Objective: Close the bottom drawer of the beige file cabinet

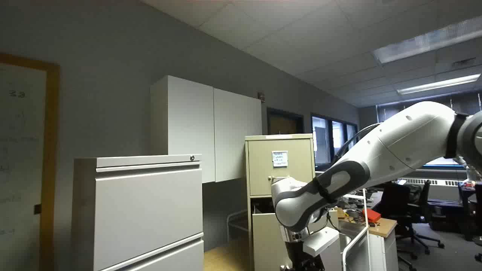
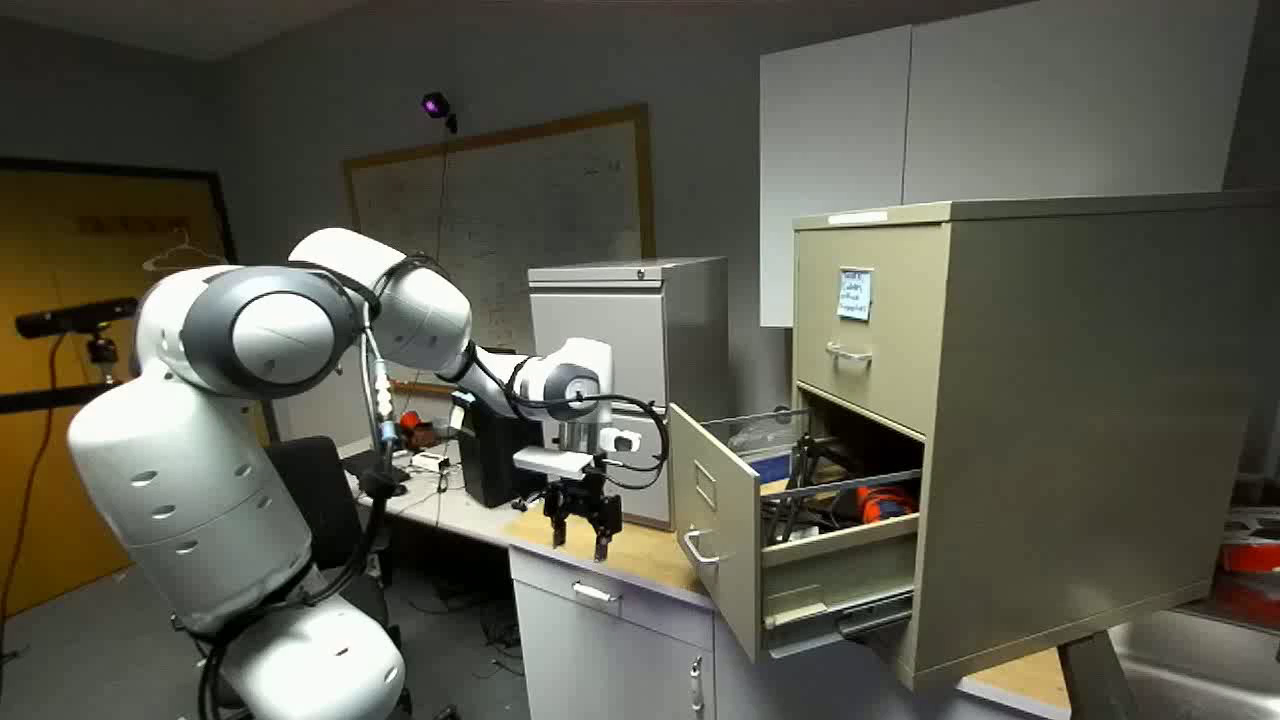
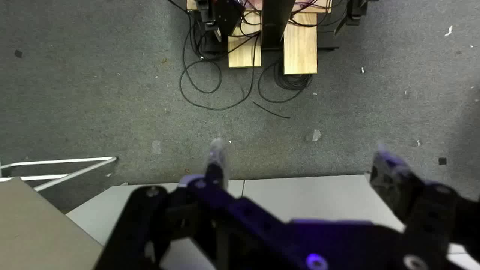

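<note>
The beige file cabinet [image 1: 280, 145] [image 2: 1080, 430] stands on the counter in both exterior views. Its bottom drawer [image 1: 265, 241] [image 2: 735, 575] is pulled far out, with black and orange items inside. The drawer front bears a small handle [image 2: 700, 548]. My gripper [image 2: 580, 547] hangs pointing down, in front of the drawer front and apart from it. In the other camera's picture its lower part is cut off at the bottom edge. In the wrist view the gripper [image 3: 300, 147] has its fingers wide apart with nothing between them. A beige panel [image 3: 37, 232] shows at that view's lower left; I cannot tell which part it is.
A pale grey lateral cabinet [image 1: 150, 214] [image 2: 600, 345] stands beside the beige one. White cupboards [image 1: 192, 124] [image 2: 1000, 110] hang on the wall. The counter's wooden top [image 2: 640, 545] lies below the gripper. A white rail [image 1: 356, 241] stands near the arm. Cables [image 3: 221, 107] lie on the floor.
</note>
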Available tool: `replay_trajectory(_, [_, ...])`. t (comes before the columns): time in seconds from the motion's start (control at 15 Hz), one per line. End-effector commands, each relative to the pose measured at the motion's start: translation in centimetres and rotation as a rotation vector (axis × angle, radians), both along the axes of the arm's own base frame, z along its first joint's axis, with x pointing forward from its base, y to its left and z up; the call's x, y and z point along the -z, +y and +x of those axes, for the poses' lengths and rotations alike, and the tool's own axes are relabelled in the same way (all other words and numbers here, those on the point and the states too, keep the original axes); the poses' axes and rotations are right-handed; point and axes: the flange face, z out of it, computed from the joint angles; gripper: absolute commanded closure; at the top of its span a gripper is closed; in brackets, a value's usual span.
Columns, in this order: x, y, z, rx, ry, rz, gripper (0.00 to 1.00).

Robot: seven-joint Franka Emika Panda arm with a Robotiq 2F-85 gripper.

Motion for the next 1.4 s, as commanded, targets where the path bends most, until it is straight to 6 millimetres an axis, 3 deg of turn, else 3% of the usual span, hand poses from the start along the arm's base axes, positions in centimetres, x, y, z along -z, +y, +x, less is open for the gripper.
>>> replay_trajectory(0.0, [0.0, 0.0, 0.0, 0.0, 0.0, 0.0, 0.0])
replay_trajectory(0.4, [-0.1, 0.0, 0.2, 0.004, -0.003, -0.009, 0.0])
replay_trajectory(0.87, [-0.5, 1.8, 3.6, -0.113, -0.11, -0.147, 0.0])
replay_trajectory(0.93, [-0.6, 2.3, 4.2, -0.149, -0.129, -0.175, 0.03])
replay_trajectory(1.0, [-0.6, 3.1, 4.9, -0.202, -0.153, -0.223, 0.26])
replay_trajectory(1.13, [-0.2, 4.3, 6.0, -0.29, -0.178, -0.315, 0.3])
replay_trajectory(1.33, [0.6, 5.5, 7.7, -0.407, -0.216, -0.463, 0.54])
